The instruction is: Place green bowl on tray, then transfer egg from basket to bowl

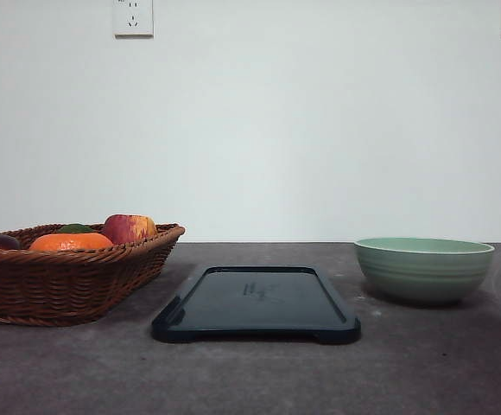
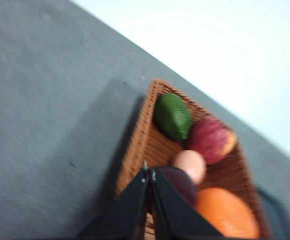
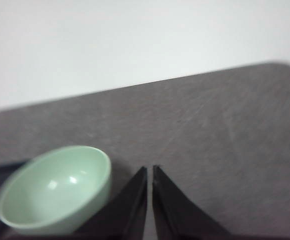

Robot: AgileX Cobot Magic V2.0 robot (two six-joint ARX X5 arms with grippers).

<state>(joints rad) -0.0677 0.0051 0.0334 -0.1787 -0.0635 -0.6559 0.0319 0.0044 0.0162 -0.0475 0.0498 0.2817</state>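
Left gripper (image 2: 149, 172) pointed towards the basket (image 2: 135, 150), short of it, with fingers pressed together, holding nothing; right gripper (image 3: 150, 170), likewise closed and empty, sat beside the green bowl (image 1: 423, 268). Bowl stood at 3 o'clock of the tray (image 1: 256, 303), apart from it. Egg (image 2: 190, 165) lay in the basket among an apple (image 2: 211, 140), an orange fruit (image 2: 226, 212) and a green fruit (image 2: 172, 116).

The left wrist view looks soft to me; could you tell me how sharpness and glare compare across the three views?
Left wrist view: blurred throughout, the basket weave and egg smeared. Right wrist view: also soft, with small highlights inside the green bowl. Front view: sharpest, the tray glossy and mirroring the pale wall, with soft shadows beside the bowl and tray.
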